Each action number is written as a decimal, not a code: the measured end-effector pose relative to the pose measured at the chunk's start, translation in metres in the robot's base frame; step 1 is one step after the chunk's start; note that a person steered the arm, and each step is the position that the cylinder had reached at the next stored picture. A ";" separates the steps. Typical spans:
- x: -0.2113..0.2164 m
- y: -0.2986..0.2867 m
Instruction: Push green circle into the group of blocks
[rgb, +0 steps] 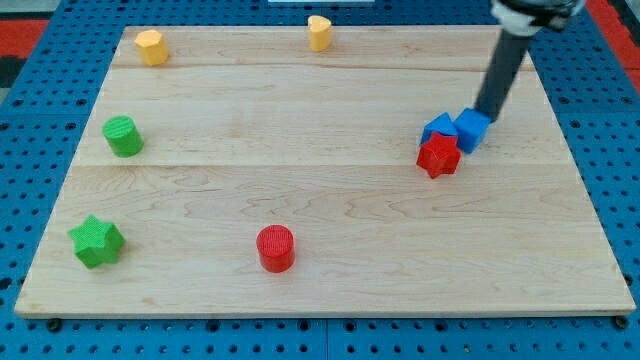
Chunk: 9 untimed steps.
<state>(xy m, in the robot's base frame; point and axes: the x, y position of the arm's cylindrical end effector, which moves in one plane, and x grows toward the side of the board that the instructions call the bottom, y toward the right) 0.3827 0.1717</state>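
Note:
The green circle (123, 136) stands near the board's left edge, at mid height. A group of three blocks sits at the right: a blue block (438, 128), a blue cube (471, 129) and a red star (438, 156), all touching. My tip (488, 118) is just right of and above the blue cube, touching or almost touching it, far from the green circle.
A green star (96, 241) lies at the lower left. A red circle (275, 248) stands at the bottom middle. A yellow block (151, 46) sits at the top left and another yellow block (319, 32) at the top middle. The wooden board (320, 290) lies on a blue pegboard.

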 end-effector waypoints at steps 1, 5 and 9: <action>0.002 -0.016; -0.045 -0.189; -0.048 -0.267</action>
<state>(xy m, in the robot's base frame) 0.3351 -0.0956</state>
